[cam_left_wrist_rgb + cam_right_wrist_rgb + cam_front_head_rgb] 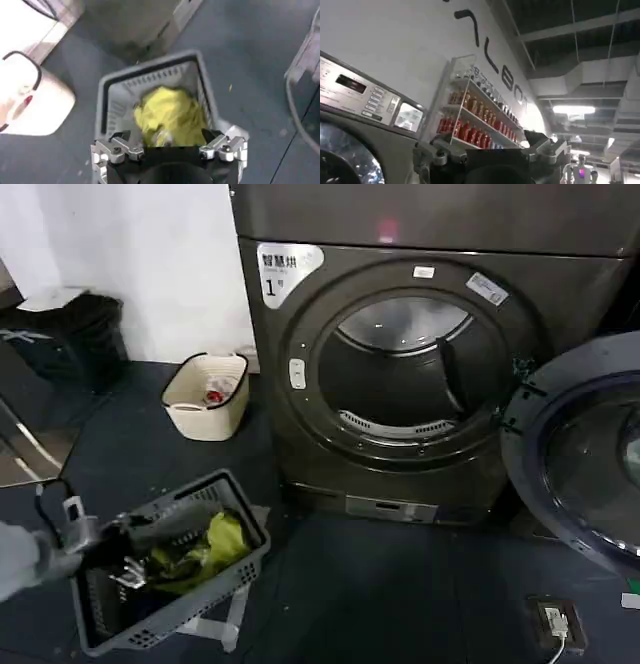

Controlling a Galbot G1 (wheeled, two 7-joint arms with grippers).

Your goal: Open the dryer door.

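The dryer door [585, 454], a big round porthole with a dark rim and tinted glass, stands swung wide open to the right of the dryer [300, 444]. The drum opening [400, 369] is bare and dark inside. My left gripper [167, 137] hangs open over a grey basket [112, 95], just above the yellow cloth [170, 115] lying in it. In the head view that left gripper [140, 562] is at the lower left, far from the door. My right gripper [487, 145] is open, holds nothing and points up at a wall.
A cream bucket [205, 396] stands on the dark floor left of the dryer. A floor socket [557, 622] sits at the lower right. The right wrist view shows a machine's control panel [360, 92] and a shelf of red bottles [470, 125].
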